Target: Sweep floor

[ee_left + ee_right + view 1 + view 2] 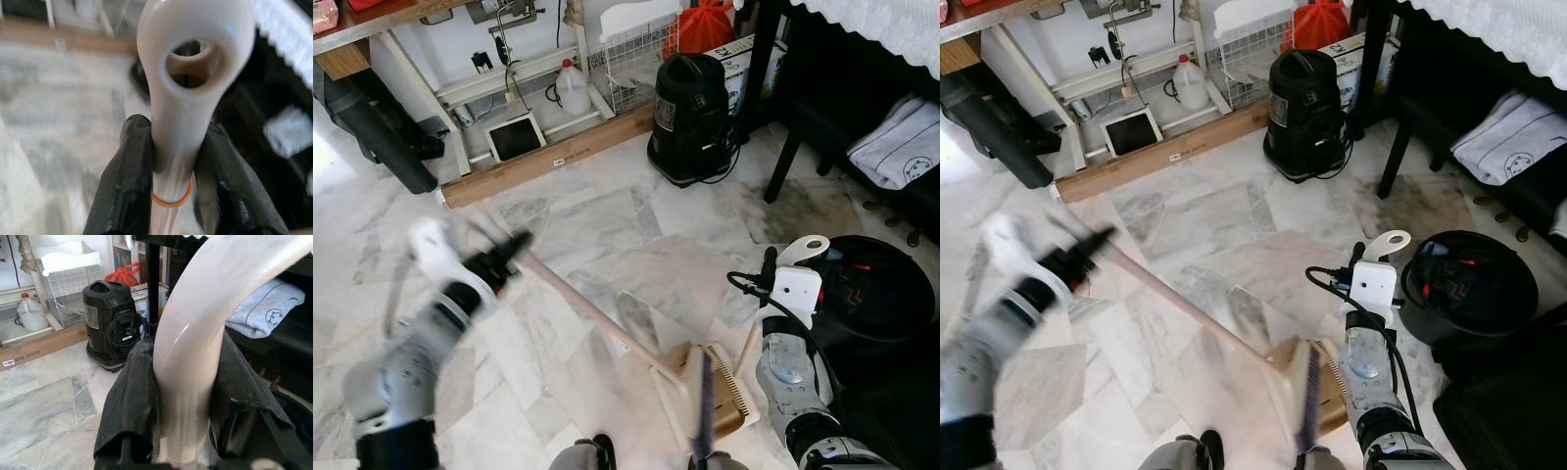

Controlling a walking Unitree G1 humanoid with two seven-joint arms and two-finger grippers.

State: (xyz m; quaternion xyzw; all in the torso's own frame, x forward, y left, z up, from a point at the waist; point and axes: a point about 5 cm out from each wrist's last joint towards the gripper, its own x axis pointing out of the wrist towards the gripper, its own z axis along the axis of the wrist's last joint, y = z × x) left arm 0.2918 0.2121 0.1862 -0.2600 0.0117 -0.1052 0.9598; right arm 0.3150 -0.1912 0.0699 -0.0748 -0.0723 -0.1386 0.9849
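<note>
Marble floor (607,215) is being swept: the broom (607,328) handle is clamped in the left end effector (499,257), its bristles near the robot's feet beside the dustpan (724,397), whose handle is gripped by the right end effector (183,396). Next, debris should be drawn into the pan.

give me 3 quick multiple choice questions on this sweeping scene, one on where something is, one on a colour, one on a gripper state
1. Where is the vacuum?
A. on the floor by the wire basket
B. on the table
C. in the bin

2. What colour is the bag behind the vacuum?
A. blue
B. red
C. green

3. What is the left gripper doing?
A. hanging open
B. pressing the floor
C. shut on the broom handle

Answers: 1 A, it stands on the marble beside the basket. 2 B, it is plainly red. 3 C, both fingers clamp the handle.
</note>
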